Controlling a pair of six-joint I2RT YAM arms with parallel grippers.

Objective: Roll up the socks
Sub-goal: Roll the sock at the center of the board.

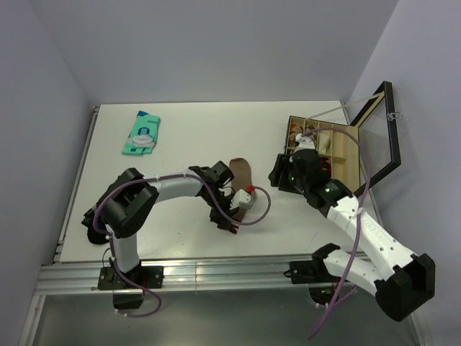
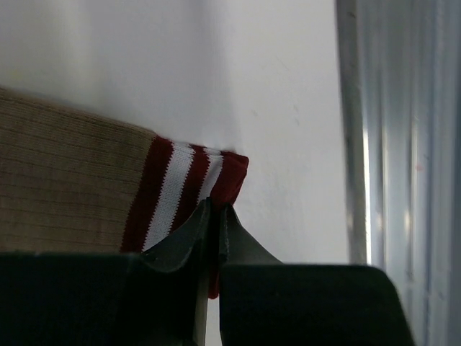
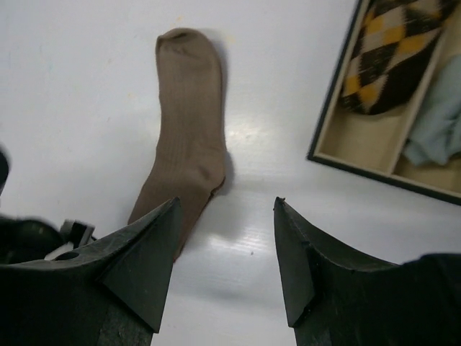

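Note:
The tan-brown sock (image 1: 240,171) lies flat on the white table, toe pointing away; it also shows in the right wrist view (image 3: 191,122). Its maroon, white-striped cuff (image 2: 180,180) is at the near end. My left gripper (image 2: 216,207) is shut on the corner of that cuff, low at the table (image 1: 248,192). My right gripper (image 3: 227,202) is open and empty, hovering over bare table just right of the sock (image 1: 279,173). The black argyle sock (image 3: 392,50) lies in a compartment of the wooden box.
A wooden compartment box (image 1: 344,148) with an open glass lid (image 1: 378,130) stands at the right; a pale blue cloth (image 3: 439,122) lies in it. A teal flat packet (image 1: 142,133) lies at the back left. An aluminium rail (image 1: 216,274) runs along the near edge.

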